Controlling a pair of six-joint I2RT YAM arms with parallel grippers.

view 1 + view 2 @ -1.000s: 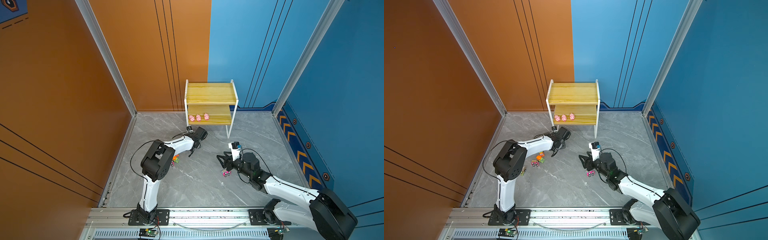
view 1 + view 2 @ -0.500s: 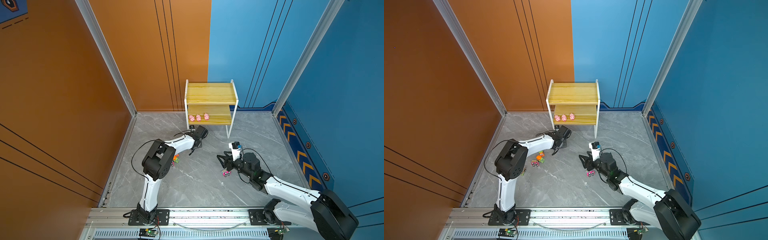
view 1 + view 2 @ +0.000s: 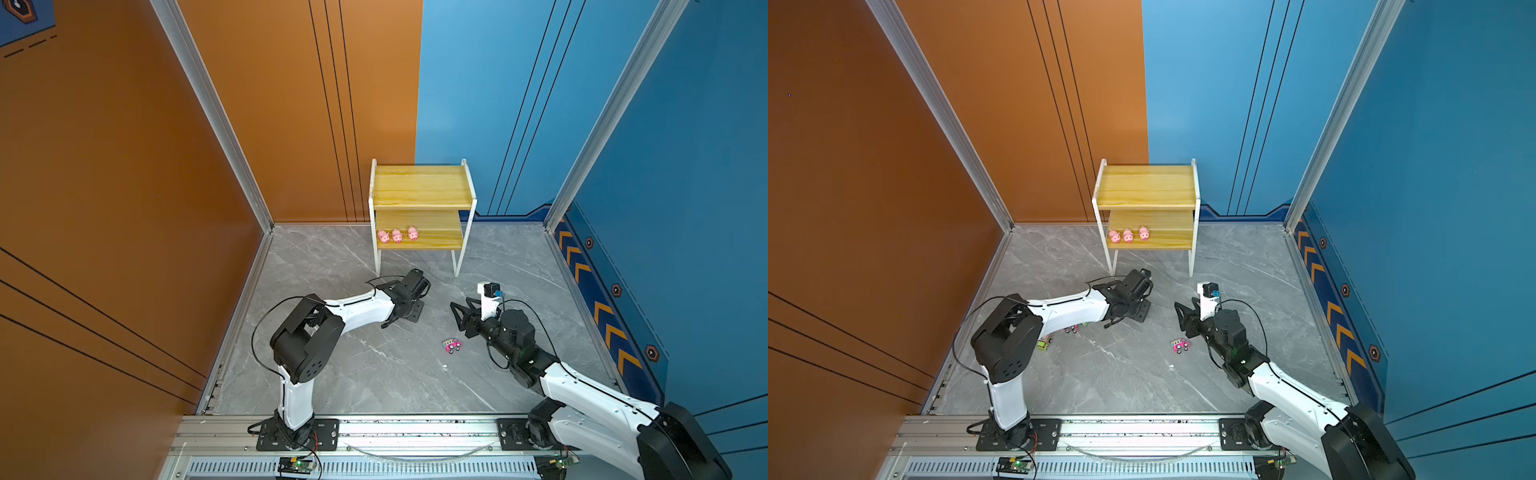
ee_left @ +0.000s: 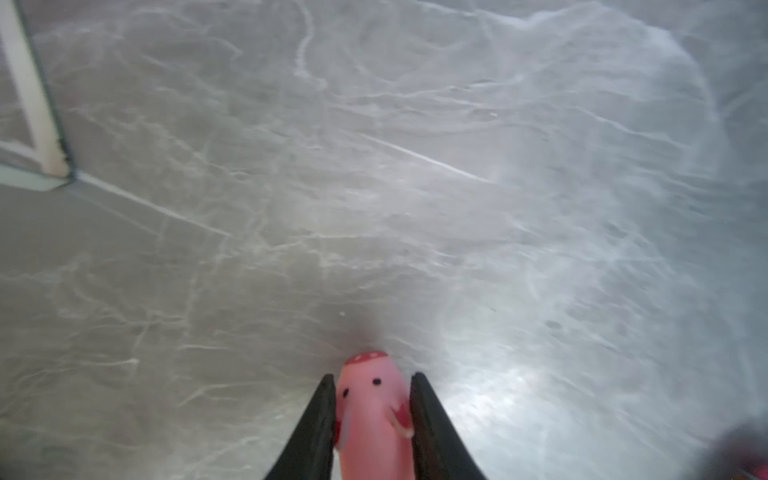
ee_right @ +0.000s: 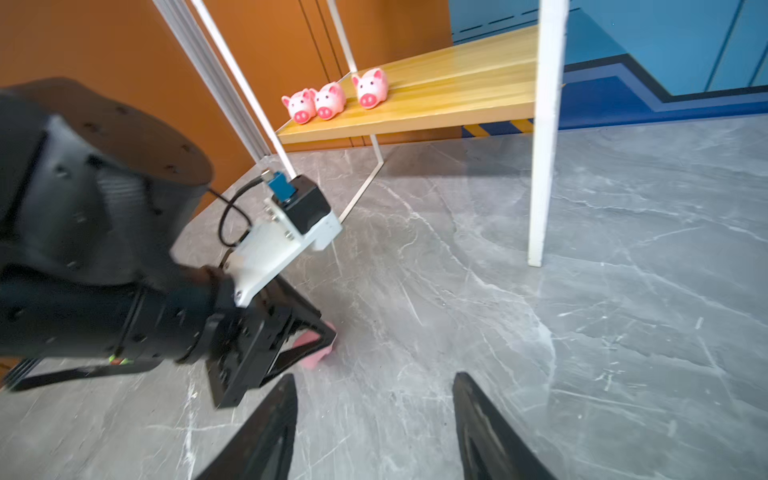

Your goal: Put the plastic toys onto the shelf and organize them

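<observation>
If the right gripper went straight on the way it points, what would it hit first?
Likely the bare floor ahead of the right gripper, whose fingers stand open. That line runs between the left gripper, shut on a pig, and the shelf leg.

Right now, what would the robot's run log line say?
left gripper: shut on pink pig | right gripper: open, empty | shelf lower board: three pigs | pink truck: on floor

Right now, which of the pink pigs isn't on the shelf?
The pig pinched between the left fingers; the other three stand in a row on the shelf's lower board.
</observation>
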